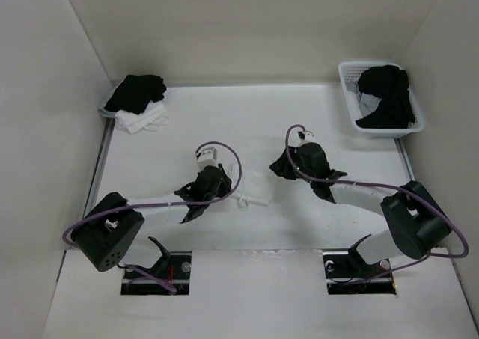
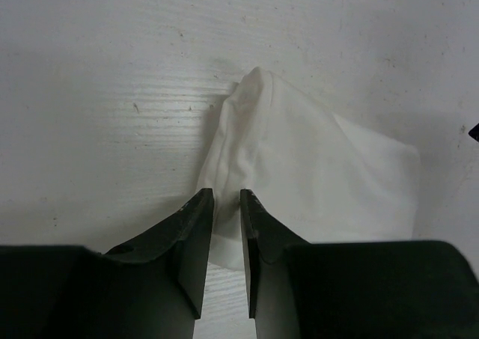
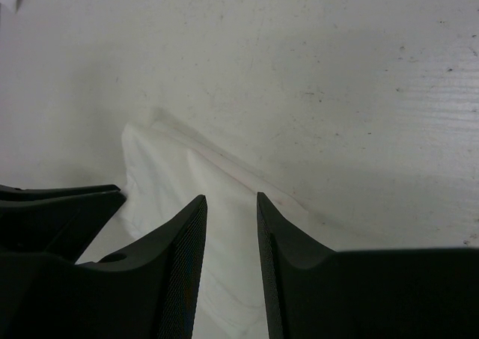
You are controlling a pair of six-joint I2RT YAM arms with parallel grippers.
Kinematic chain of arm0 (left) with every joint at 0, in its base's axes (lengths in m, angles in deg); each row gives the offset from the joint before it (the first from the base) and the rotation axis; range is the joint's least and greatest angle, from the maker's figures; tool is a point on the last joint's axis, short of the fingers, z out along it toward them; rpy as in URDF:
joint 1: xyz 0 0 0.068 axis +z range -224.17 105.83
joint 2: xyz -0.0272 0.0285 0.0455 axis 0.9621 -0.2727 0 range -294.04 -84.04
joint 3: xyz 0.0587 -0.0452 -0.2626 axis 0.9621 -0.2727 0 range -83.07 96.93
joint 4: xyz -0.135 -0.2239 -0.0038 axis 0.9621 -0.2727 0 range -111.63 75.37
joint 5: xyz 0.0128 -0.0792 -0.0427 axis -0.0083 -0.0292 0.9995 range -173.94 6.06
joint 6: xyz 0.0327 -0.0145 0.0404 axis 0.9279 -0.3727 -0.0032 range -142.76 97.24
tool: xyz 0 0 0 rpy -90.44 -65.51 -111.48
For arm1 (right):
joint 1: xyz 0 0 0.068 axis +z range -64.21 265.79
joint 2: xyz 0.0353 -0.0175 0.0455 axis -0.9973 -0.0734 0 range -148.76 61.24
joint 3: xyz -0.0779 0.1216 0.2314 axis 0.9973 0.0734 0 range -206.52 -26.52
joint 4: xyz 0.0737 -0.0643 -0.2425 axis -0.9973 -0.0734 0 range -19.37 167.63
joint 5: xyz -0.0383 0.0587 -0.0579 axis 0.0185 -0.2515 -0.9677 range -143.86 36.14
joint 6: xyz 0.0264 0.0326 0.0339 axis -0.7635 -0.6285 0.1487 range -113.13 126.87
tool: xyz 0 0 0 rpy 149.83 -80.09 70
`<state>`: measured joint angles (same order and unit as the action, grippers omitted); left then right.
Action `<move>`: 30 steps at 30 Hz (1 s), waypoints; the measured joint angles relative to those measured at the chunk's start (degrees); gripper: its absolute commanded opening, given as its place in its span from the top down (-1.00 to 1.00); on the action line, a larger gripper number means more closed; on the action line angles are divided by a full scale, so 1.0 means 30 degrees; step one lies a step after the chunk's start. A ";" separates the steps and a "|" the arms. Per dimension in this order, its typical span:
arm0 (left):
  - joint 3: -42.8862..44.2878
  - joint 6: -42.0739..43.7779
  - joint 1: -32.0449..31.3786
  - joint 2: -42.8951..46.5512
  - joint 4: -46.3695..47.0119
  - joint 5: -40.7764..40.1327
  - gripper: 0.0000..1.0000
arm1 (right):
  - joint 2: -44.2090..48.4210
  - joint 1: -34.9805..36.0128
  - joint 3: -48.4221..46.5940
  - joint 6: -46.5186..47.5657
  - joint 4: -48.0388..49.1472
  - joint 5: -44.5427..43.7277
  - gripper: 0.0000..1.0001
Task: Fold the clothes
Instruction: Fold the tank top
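One white top (image 2: 299, 159) is found lying mid-table between two arms. The left gripper (image 2: 224, 197) is narrowed onto its edge, cloth seemingly pinched. The right gripper (image 3: 230, 198) is held part-open over the cloth, nothing gripped. A fold is judged to be starting, and a firm right-side pinch is required next. Farther off, one garment pile (image 1: 136, 96) and one basket (image 1: 389, 132) are noted.

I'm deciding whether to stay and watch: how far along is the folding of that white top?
Done: the white top lies bunched into a small shape, though I can't tell if that is a tidy fold. In hand: the left hand pinches one edge; the right hand hovers open over the cloth. Left: finishing and flattening the fold.
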<state>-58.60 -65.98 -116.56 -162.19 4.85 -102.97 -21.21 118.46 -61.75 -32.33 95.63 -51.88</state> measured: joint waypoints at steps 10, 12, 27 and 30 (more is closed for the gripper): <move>-0.0597 -0.0240 0.0000 0.0495 0.0219 -0.0007 0.81 | -0.0481 0.0022 0.0058 -0.0517 -0.0131 -0.0255 0.36; -0.0867 -0.0401 0.0007 0.0736 0.0226 -0.0007 0.82 | -0.0495 0.0146 0.0233 -0.0670 -0.0277 -0.0386 0.36; -0.2084 -0.1632 0.0503 0.1596 0.0605 0.0554 0.82 | -0.2659 0.0874 0.0408 -0.1705 0.0182 -0.1049 0.40; -0.2288 -0.1719 0.0503 0.1814 0.0663 0.0750 0.85 | -0.3432 0.0874 0.0364 -0.2106 0.1268 -0.1035 0.70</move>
<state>-65.46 -71.14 -115.06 -156.74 6.84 -100.71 -31.51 121.08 -60.65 -38.65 99.43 -54.98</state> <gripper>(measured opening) 0.085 0.210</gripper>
